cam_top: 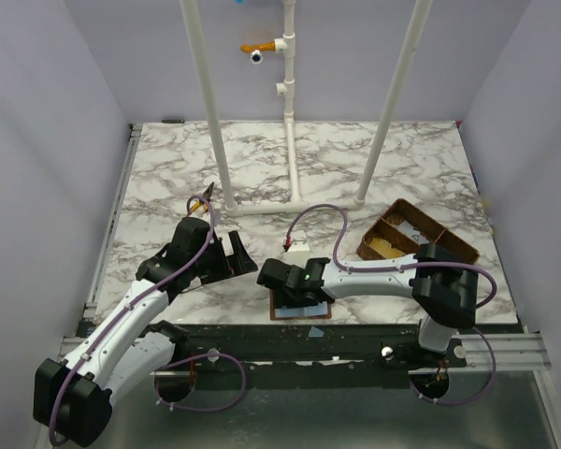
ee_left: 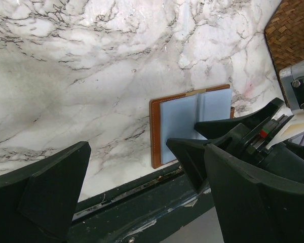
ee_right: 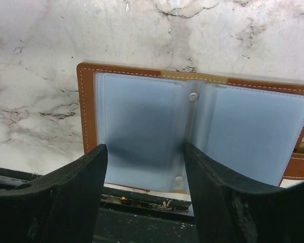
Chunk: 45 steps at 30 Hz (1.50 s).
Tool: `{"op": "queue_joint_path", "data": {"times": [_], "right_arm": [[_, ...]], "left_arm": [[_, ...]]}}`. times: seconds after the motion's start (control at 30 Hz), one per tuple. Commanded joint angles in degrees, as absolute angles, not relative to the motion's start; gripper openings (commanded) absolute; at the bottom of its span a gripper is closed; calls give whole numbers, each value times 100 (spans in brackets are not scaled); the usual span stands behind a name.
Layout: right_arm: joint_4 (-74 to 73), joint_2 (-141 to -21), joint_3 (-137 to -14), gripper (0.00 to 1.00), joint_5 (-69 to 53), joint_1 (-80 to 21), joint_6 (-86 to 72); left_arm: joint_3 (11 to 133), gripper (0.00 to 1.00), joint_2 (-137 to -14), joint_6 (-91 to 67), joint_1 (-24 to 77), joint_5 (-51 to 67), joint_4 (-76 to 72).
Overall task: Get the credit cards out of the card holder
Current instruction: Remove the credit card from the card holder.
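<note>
The card holder (ee_right: 202,126), a brown leather bifold wallet, lies open and flat at the table's near edge, its blue-grey clear pockets facing up. It also shows in the top view (cam_top: 304,307) and the left wrist view (ee_left: 185,119). I see no card edge in its pockets. A yellowish card (cam_top: 385,246) and a pale card (cam_top: 413,228) lie in the woven basket. My right gripper (ee_right: 144,174) is open and empty just above the wallet's left half (cam_top: 267,274). My left gripper (ee_left: 147,202) is open and empty to the wallet's left (cam_top: 238,257).
The brown woven divided basket (cam_top: 449,238) stands at the right, its corner in the left wrist view (ee_left: 294,30). A white pipe frame (cam_top: 290,201) stands at the back middle. The table's dark front rail (ee_right: 142,217) runs right below the wallet.
</note>
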State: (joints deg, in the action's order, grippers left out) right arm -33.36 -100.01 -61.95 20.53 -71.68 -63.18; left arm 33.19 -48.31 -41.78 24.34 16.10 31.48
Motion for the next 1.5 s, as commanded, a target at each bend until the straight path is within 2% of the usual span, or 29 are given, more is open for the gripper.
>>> {"op": "queue_joint_path", "data": {"times": [0.0,0.07,0.23,0.43,0.63,0.7,0.8,1.17,1.47], "right_arm": [[-3548,-10155,-6237,65,2300,-7225,-6445],[-3576,-10203,-6258,60,2315,-7225,-6454],[-3586,-10198,-6190,38,2322,-7229,-6497],[-3475,-10162,-6038,27,2265,-7225,-6547],[-3157,-10001,-5687,8,2182,-7209,-6630],[-2966,-9897,-5511,6,2122,-7201,-6623],[-2392,-9639,-5111,1,1879,-7111,-6553],[-621,-9023,-3671,1,865,-6589,-6597],[-91,-8977,-3199,1,492,-6334,-6743]], "left_arm": [[3254,98,-4855,-4122,2392,1681,3111],[3244,99,-4845,-4122,2393,1704,3100],[3212,99,-4834,-4140,2393,1755,3076],[3130,98,-4867,-4135,2392,1901,2958],[2952,97,-4973,-4196,2399,2198,2725],[2881,95,-5009,-4216,2407,2279,2633],[2813,87,-5083,-4245,2417,2345,2517],[2602,43,-5298,-4395,2621,2382,2199],[2507,20,-5795,-4621,3195,2231,1788]]}}
